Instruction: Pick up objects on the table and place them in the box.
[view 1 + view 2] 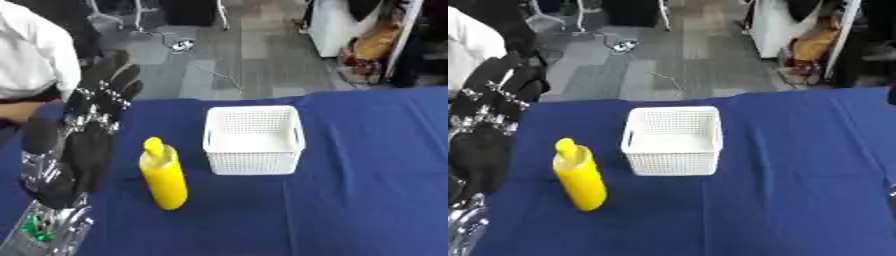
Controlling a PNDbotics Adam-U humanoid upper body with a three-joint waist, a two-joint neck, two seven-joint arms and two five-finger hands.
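A yellow squeeze bottle (164,175) stands upright on the blue tablecloth, left of centre. Just to its right sits a white perforated basket (254,140), with nothing showing inside it. My left hand (86,140) is raised at the left edge, black, with its fingers straight and pointing up; it is open and holds nothing, a short gap left of the bottle. My right hand does not show in the left eye view; only a sliver of something appears at the right edge of the right eye view.
The blue table (367,175) spreads wide to the right of the basket. A person in white (31,55) sits at the far left edge. Beyond the table lie grey floor, cables and furniture.
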